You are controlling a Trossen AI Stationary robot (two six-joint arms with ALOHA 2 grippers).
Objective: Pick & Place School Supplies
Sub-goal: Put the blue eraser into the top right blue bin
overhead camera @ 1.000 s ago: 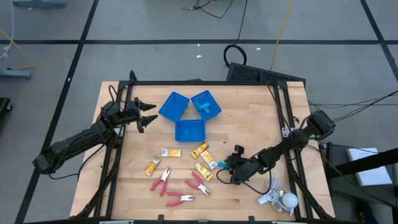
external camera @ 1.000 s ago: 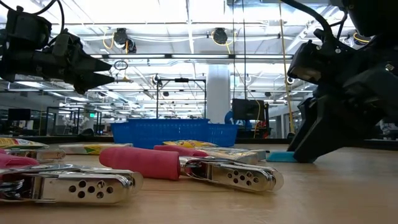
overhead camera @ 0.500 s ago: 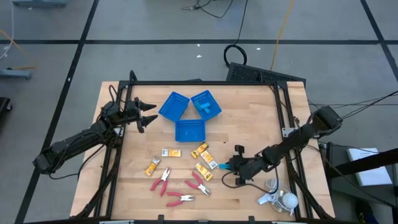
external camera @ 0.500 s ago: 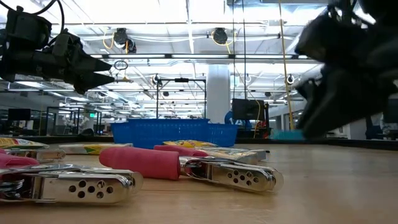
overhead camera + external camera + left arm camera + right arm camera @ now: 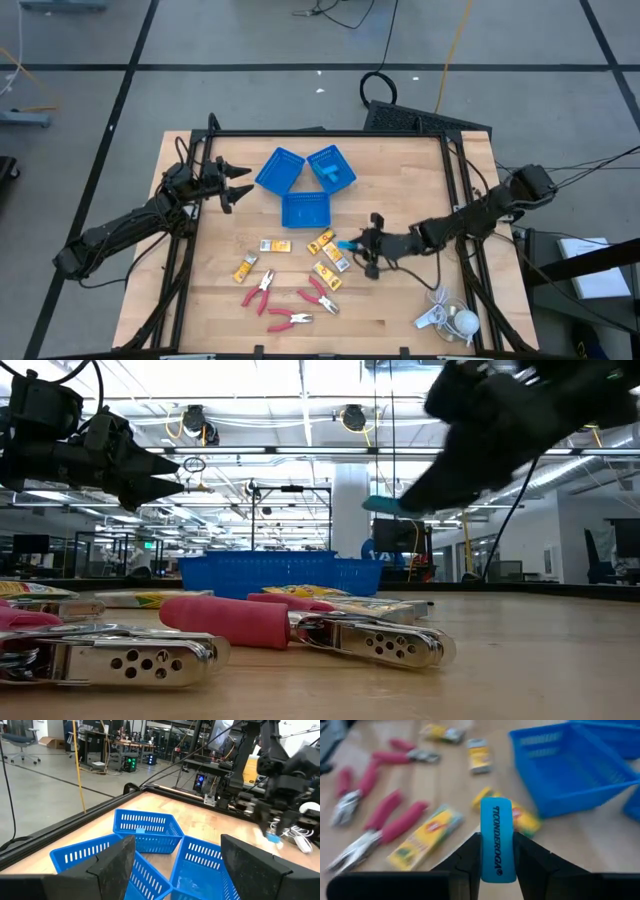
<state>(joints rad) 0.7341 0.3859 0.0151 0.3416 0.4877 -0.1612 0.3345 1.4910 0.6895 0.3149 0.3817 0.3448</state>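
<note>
My right gripper [image 5: 362, 245] hangs above the table between the packets and the trays, shut on a light-blue oblong piece [image 5: 496, 827] printed TICONDEROGA. More light-blue pieces [image 5: 338, 176] lie in the far right blue tray [image 5: 322, 158]. Several yellow-orange packets [image 5: 327, 258] and three red-handled pliers [image 5: 290, 305] lie flat on the wood near the front. My left gripper [image 5: 236, 186] is open and waits in the air left of the trays, touching nothing. My right gripper pinches the light-blue piece between its two fingers [image 5: 470, 851] on its long sides, near one end [image 5: 496, 866]. The fingers slant down from the table's right and lie along the piece. Its other end [image 5: 383, 507] sticks out past the fingertips, lifted clear of the table.
Three square blue trays stand in a cluster at the table's far middle: far left [image 5: 280, 170], far right, and nearer [image 5: 305, 210]. A white corded gadget [image 5: 452, 320] lies at the near right corner. Bare wood lies right of the trays.
My right gripper has risen from the table with the light-blue piece and moved toward the table's left and far edge, nearer the trays. The piece, which lay on the wood by the packets, is now lifted clear.
</note>
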